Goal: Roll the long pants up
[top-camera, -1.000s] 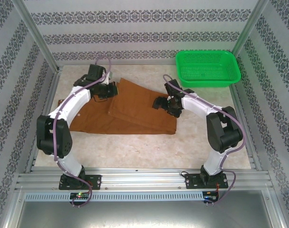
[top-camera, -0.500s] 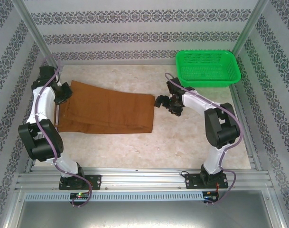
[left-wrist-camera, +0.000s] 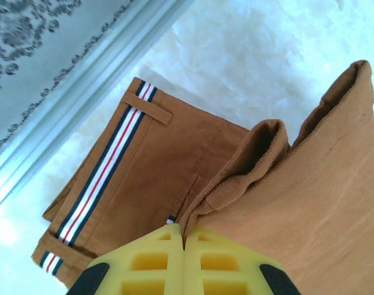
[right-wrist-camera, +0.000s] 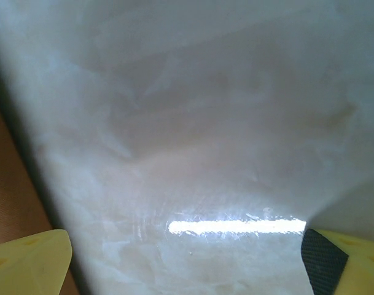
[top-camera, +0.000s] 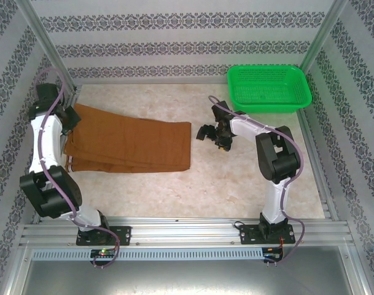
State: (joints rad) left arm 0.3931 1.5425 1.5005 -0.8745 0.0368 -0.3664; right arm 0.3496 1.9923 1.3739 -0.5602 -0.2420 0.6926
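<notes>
Slack in the long pants [top-camera: 131,144] is being pulled out leftward for rolling by the pinching left gripper [left-wrist-camera: 183,238], right gripper [top-camera: 207,132] spread.

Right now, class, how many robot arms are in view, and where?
2. The left arm reaches to the far-left corner, with the left tool shut on the long pants. The right arm bends toward the centre, with the right tool open over the table.
</notes>
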